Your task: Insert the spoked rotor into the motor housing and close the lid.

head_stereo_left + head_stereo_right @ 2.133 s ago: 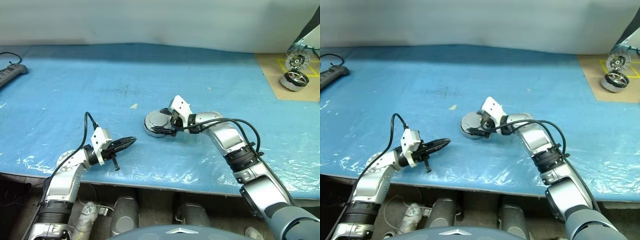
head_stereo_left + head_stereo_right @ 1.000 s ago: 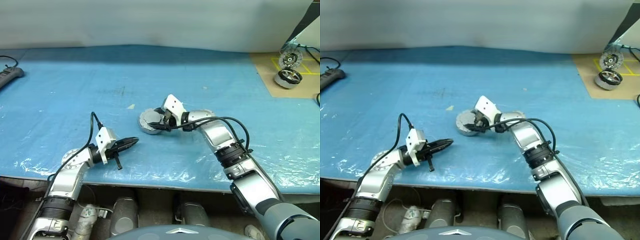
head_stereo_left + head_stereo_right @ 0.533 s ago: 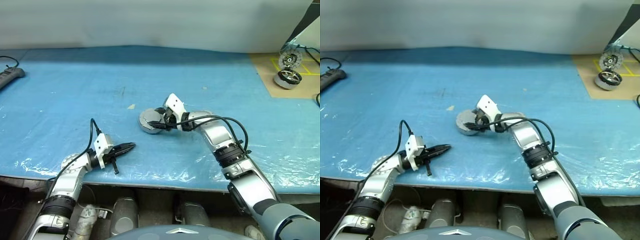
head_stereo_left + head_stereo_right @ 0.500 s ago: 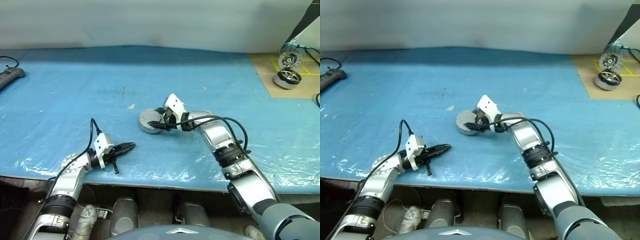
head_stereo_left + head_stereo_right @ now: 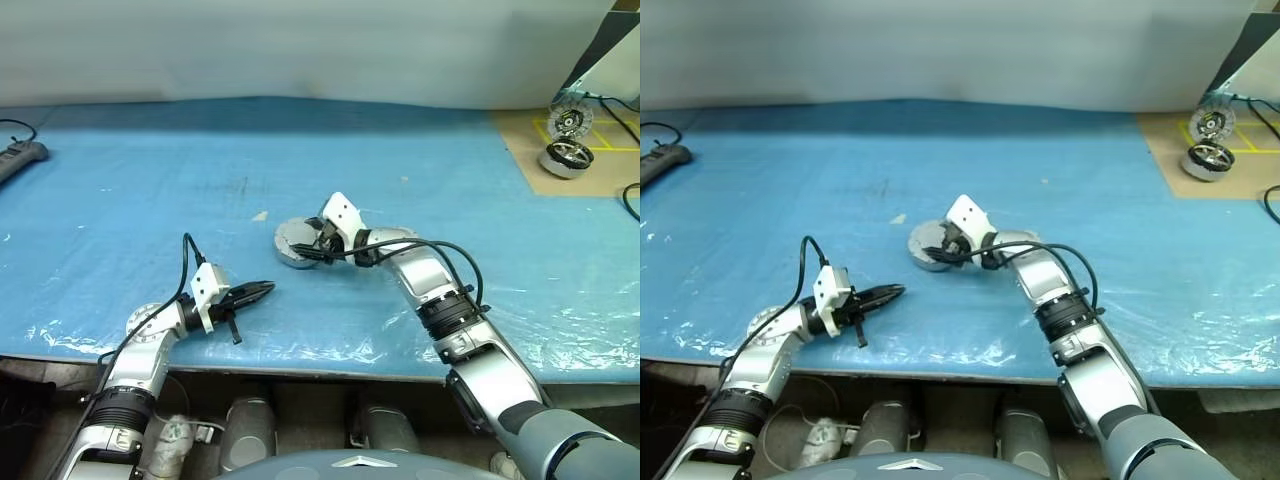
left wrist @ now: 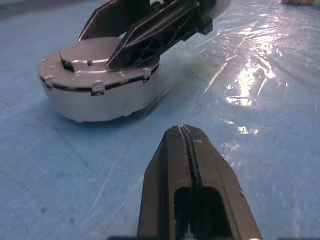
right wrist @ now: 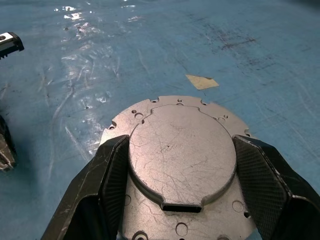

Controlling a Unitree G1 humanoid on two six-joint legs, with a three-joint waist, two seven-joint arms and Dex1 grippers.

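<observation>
straddling the capped housing: right gripper at the lid, left gripper standing off

lying nearest the table's front edge, the left gripper [image 5: 262, 291] has its two black fingers pressed together on nothing and points toward the assembly, which sits just beyond its tips and a little toward the robot's right. farther in, near the middle of the blue table [image 5: 150, 180], the motor housing [image 6: 97, 100] rests flat on its base, its round axis upright. the lid [image 7: 181, 150] lies plain face up on top of it, level and apparently seated; the spoked rotor cannot be seen and is judged to be inside. the right gripper [image 7: 182, 172] reaches in from the robot's right with its fingers [image 7: 107, 175] spread wide, one on each side of the lid's raised centre, close against it; whether they press on it cannot be told. the right arm is thus the nearer one, already over the part, so any coming move, a press or a release, runs along the upright axis. far off at the right corner, a second motor part [image 5: 563, 157] sits on a brown board.
</observation>
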